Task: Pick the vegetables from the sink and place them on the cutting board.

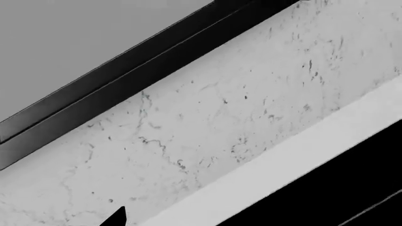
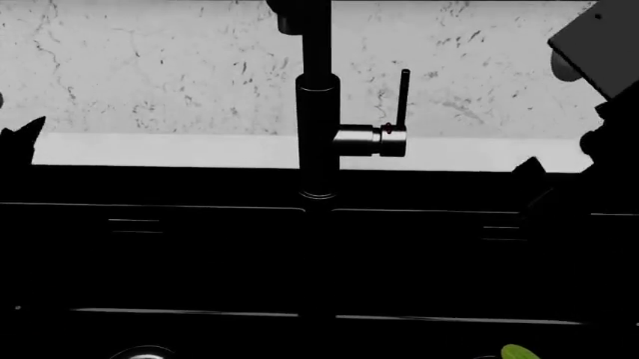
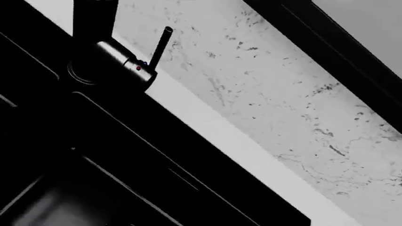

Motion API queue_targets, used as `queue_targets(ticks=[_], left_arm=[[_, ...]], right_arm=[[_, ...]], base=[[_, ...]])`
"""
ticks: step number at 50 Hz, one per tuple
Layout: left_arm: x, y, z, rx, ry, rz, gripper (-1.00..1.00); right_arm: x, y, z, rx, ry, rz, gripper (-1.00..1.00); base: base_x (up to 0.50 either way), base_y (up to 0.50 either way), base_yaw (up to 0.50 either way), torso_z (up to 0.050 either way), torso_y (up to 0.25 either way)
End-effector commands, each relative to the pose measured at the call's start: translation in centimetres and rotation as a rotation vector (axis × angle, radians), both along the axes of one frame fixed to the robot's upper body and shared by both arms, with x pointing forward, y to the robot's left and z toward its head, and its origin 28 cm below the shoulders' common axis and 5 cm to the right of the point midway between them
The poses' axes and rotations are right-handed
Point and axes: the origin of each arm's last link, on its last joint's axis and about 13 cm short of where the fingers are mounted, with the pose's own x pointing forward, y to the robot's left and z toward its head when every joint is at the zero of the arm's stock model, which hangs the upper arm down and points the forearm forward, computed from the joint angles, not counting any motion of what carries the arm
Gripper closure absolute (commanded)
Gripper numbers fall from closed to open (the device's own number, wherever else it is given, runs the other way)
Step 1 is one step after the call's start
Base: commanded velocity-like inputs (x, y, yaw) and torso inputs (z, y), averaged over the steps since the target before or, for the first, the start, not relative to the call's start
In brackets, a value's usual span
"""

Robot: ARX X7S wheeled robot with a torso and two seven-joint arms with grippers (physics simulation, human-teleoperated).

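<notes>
The head view centres on a tall dark cylindrical metal faucet (image 2: 316, 112) with a thin upright lever, rising from the back rim of the wide matte black double-basin sink (image 2: 200, 254). Behind the faucet runs a white marble-veined backsplash (image 2: 150, 67). Below and right of the faucet, at the frame's lower edge, a small bright green tip (image 2: 519, 352) shows inside the sink; it cannot be told which vegetable it belongs to. Only this view shows it. Below and left of the faucet a ringed metal drain (image 2: 145, 351) peeks in.

The right wrist view shows the faucet (image 3: 107, 52) and sink rim (image 3: 125, 155), no vegetables. The left wrist view shows backsplash (image 1: 220, 132), a dark window frame (image 1: 125, 75), the white ledge and the dark sink rim.

Neither gripper's fingers are clearly visible; their state cannot be told.
</notes>
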Motion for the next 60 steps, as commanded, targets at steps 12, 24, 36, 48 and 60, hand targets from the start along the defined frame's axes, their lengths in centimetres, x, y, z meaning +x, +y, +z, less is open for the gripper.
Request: queue_targets(ticks=[12,24,36,48,60], left_arm=[[-12.0,0.6,1.0,0.339,0.425,-0.362,-1.0],[-12.0,0.9,2.7,0.388,0.397,-0.322,-1.0],[-11.8,2.0,3.0,0.423,0.412,-0.261,-1.0],[-11.3,2.2,2.9,0.465,0.42,-0.233,-1.0],[-12.0,2.2,3.9,0.494,0.441,-0.217,-1.0]], right_arm=[[-9.1,1.7,-2.6,-0.097,0.622,0.203,-1.0],[-6.3,0.4,1.8,-0.117,0.437,0.091,-1.0],[-4.3,0.3,1.3,-0.164,0.45,0.066,-1.0],[-3.9,0.6,1.6,-0.164,0.439,0.081,-1.0],[-3.2,0.9,2.5,-0.168,0.392,0.098,-1.0]], base=[[0.0,0.0,0.0,0.0,-0.077],[0.0,0.0,0.0,-0.002,-0.25],[0.0,0.0,0.0,-0.001,-0.119],[0.0,0.0,0.0,-0.003,-0.25],[0.0,0.0,0.0,-0.003,-0.215]])
